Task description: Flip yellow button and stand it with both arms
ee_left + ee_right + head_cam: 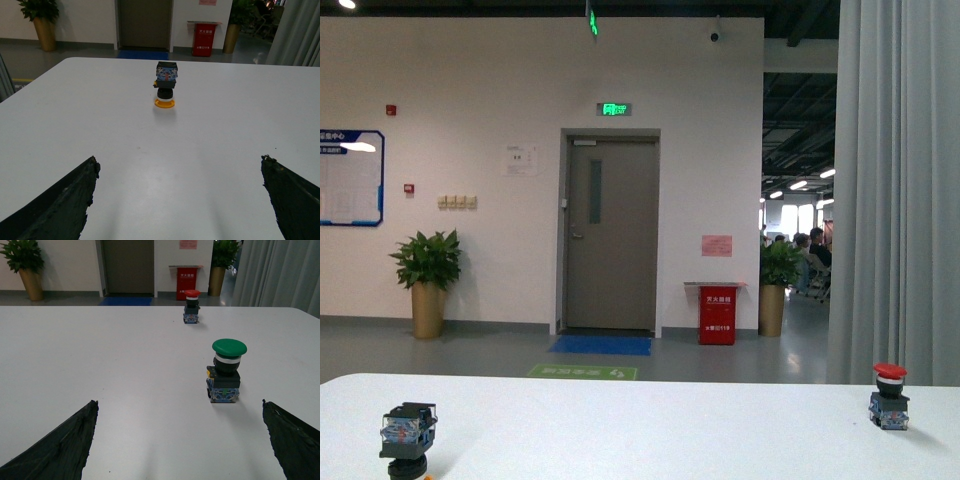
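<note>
We see a bright, evenly lit hall. Ceiling lamps [800, 185] glow in the far room, one lamp glares on the blue notice board [350, 177], and the green exit sign [613, 109] bleeds a little. The white table [640, 430] looks nearly washed out in the front view and greyer, dimmer in both wrist views. Shadows are faint and soft-edged: one under the yellow button [165, 89], one beside the green button [227, 371]. Distant details look slightly soft.

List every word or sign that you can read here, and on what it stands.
None reads clearly.
Green sign above door: blurred.
Red box: white characters, too small.
Blue board: white heading, blurred.
Green floor mat: white marks, blurred.
Yellow button: no label legible.
</note>
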`<action>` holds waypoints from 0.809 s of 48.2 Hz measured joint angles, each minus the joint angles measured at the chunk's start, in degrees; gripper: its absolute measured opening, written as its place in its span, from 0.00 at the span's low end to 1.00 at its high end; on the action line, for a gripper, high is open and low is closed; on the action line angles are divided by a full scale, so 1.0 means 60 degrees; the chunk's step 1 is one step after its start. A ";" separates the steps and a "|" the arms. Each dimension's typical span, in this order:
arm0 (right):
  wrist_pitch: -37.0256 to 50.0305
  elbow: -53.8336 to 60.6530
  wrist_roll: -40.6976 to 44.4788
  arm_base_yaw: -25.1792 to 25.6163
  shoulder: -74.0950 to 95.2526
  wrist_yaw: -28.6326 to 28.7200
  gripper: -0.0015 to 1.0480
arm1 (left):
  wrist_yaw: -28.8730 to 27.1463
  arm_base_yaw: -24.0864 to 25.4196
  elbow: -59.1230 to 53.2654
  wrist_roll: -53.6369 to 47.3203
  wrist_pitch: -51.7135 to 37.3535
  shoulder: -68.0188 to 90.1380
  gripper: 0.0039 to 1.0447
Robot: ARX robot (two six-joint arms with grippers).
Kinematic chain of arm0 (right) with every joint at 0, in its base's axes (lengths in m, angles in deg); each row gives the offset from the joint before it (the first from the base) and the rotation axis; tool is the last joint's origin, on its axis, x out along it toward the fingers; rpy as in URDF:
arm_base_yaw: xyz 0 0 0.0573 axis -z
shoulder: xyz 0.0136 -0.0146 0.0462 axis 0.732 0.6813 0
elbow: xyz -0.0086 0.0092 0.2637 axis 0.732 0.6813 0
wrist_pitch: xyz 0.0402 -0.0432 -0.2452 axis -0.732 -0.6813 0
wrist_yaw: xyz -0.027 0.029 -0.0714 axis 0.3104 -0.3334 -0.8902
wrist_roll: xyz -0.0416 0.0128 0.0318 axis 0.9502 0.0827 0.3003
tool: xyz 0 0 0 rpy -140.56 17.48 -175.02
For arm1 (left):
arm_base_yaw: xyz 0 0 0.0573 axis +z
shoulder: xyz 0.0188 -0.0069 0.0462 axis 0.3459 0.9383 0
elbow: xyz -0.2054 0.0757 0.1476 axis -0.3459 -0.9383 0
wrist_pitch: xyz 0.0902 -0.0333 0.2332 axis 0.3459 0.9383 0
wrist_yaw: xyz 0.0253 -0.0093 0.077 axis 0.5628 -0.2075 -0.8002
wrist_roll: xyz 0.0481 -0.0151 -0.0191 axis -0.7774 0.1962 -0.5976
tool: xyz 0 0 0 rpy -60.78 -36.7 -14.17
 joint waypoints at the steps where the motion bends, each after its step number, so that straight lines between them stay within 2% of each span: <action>1: 0.0000 0.0000 0.0000 0.0000 0.0000 0.0000 0.93 | 0.0004 0.0000 0.0000 0.0000 0.0000 0.0000 0.94; 34: 0.0000 0.0000 0.0000 0.0000 0.0000 0.0000 0.93 | 0.0004 0.0000 0.0000 0.0000 0.0000 0.0000 0.94; 36: 0.0000 0.0000 0.0000 0.0000 0.0000 -0.0004 0.93 | -0.0408 -0.0164 0.0098 0.0342 0.0357 0.0193 0.94; 39: 0.0000 0.0000 0.0000 0.0000 0.0000 0.0000 0.93 | -0.1679 -0.0339 0.0510 0.1464 0.1501 0.0838 0.94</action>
